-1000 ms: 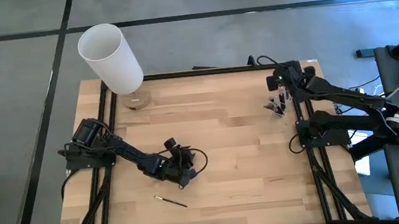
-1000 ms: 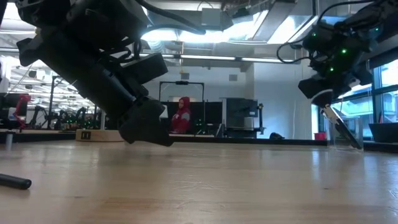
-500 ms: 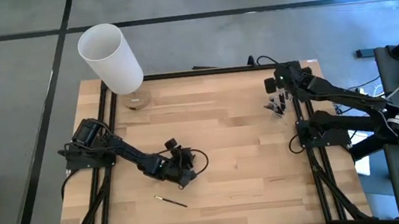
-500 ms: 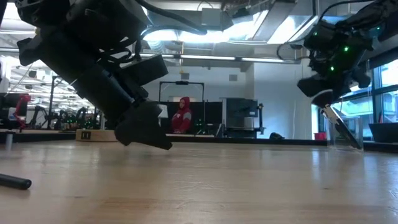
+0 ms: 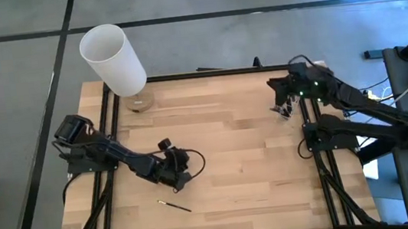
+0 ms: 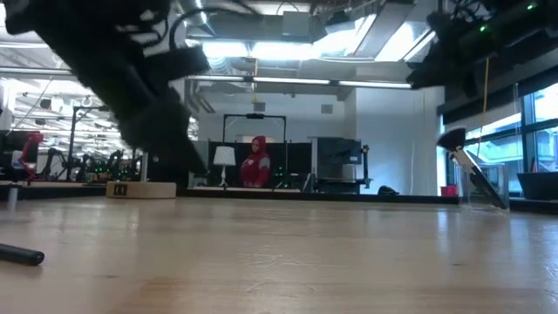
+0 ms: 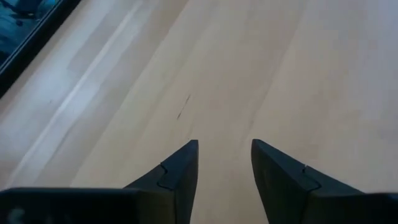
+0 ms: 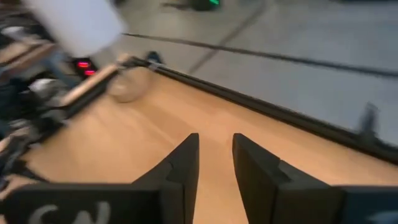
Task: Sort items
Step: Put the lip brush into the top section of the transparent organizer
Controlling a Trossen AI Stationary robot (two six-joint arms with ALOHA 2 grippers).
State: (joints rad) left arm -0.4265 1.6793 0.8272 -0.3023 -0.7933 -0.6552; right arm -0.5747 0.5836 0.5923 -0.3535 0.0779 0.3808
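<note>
One slim dark brush (image 5: 174, 204) lies flat on the wooden table near its front edge; the low view shows its end (image 6: 19, 255). Several more brushes (image 5: 284, 108) stand leaning in a clear holder (image 6: 485, 185) at the far right. My left gripper (image 5: 179, 177) hovers open over bare wood just behind the loose brush, with nothing between its fingers (image 7: 224, 146). My right gripper (image 5: 272, 85) is raised above the holder and is open and empty (image 8: 216, 140), pointing across the table toward the white cylinder.
A tall white cylinder (image 5: 113, 57) on a round wooden base (image 5: 139, 102) stands at the table's far left corner, also seen in the right wrist view (image 8: 74, 22). A black frame (image 5: 207, 73) rims the table. Bare wood (image 5: 239, 149) spans the middle.
My left gripper has risen and drawn back toward the table's left edge, clear of the surface. My right gripper has lifted away from the holder and tipped up from pointing down to nearly level. The loose brush has not moved.
</note>
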